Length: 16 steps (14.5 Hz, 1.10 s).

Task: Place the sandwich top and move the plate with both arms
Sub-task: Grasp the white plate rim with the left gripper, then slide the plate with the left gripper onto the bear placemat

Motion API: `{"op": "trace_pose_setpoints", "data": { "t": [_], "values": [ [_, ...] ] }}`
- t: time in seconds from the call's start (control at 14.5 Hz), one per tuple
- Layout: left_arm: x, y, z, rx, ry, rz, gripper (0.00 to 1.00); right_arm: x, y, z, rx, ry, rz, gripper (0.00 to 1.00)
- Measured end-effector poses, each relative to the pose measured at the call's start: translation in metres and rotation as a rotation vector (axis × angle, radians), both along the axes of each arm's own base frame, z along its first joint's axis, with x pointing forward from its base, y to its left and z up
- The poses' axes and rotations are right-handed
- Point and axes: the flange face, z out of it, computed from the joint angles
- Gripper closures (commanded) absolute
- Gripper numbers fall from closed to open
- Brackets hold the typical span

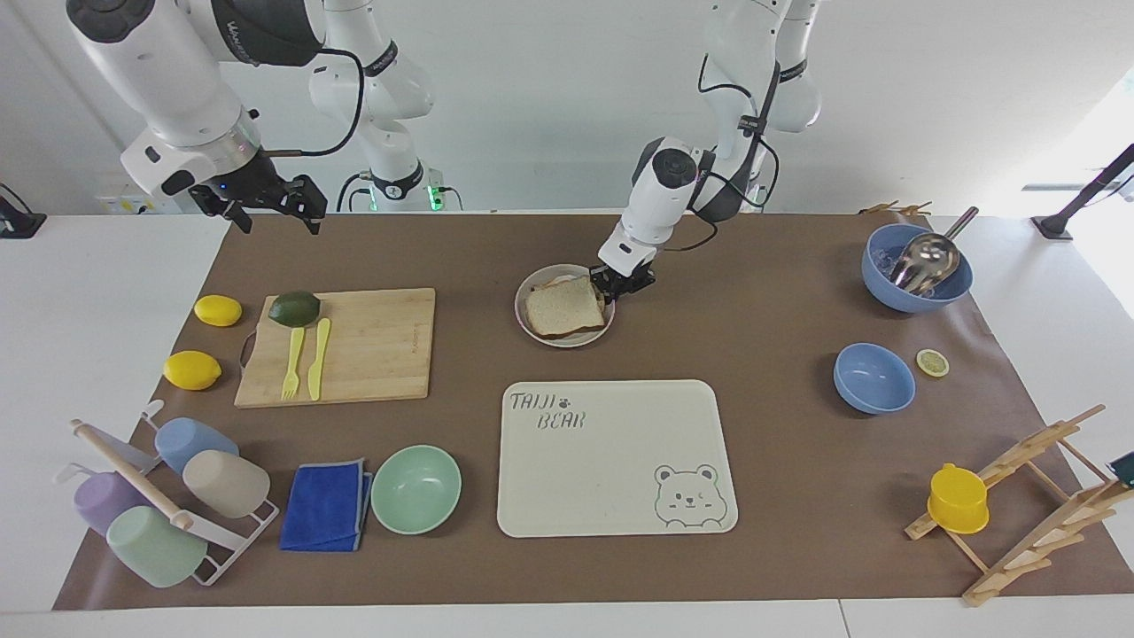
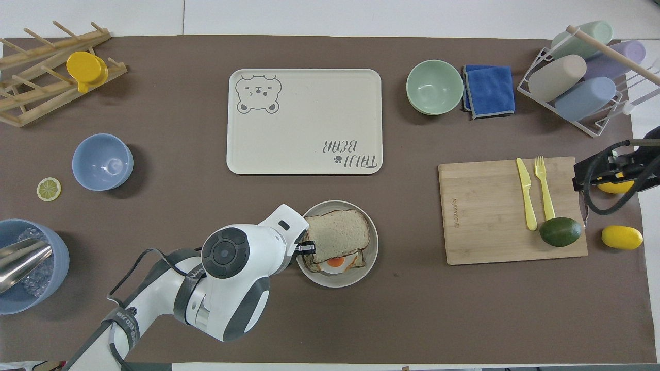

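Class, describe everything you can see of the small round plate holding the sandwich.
The plate is small, round, shallow and grey-beige, with a smooth matte look. It lies flat on the brown mat, nearer to the robots than the cream tray. On it rests toast with a fried egg, partly covered by the sandwich top. The left gripper is shut on the plate's rim at the side toward the left arm's end.

Setting: robotics lab | two white arms (image 1: 195,97) standing at frame top | kitchenware on brown mat (image 1: 762,292) filling centre

Bright, even light, soft short shadows, sharp focus, window glare at one edge.
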Motion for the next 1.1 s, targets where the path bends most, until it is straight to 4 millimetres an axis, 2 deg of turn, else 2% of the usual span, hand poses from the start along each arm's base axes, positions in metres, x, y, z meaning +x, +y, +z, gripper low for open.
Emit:
{"op": "trace_pose_setpoints", "data": {
  "t": [0.07,0.21,0.48,0.62,0.76,0.9,1.1],
  "values": [
    [0.006,0.002,0.006,-0.008,-0.003,0.009,1.00,0.000,0.000,0.000,0.000,0.001,-0.001,0.00],
    [0.027,0.006,0.029,-0.024,-0.002,0.029,1.00,0.000,-0.001,-0.001,0.000,0.001,-0.002,0.00],
    [0.104,0.037,0.098,-0.071,-0.016,0.086,1.00,0.000,-0.001,-0.001,0.000,0.003,-0.002,0.00],
    [0.145,0.052,0.113,-0.085,-0.023,0.112,1.00,0.000,-0.001,-0.001,0.000,0.003,-0.002,0.00],
    [0.183,0.052,0.104,-0.093,-0.025,0.128,1.00,0.000,-0.001,-0.001,0.000,0.003,-0.002,0.00],
    [0.221,0.054,0.079,-0.095,-0.014,0.153,1.00,0.000,-0.001,-0.001,0.000,0.003,-0.002,0.00],
    [0.270,0.076,0.044,-0.098,-0.015,0.160,1.00,0.000,-0.001,-0.001,0.000,0.003,-0.002,0.00]
  ]
}}
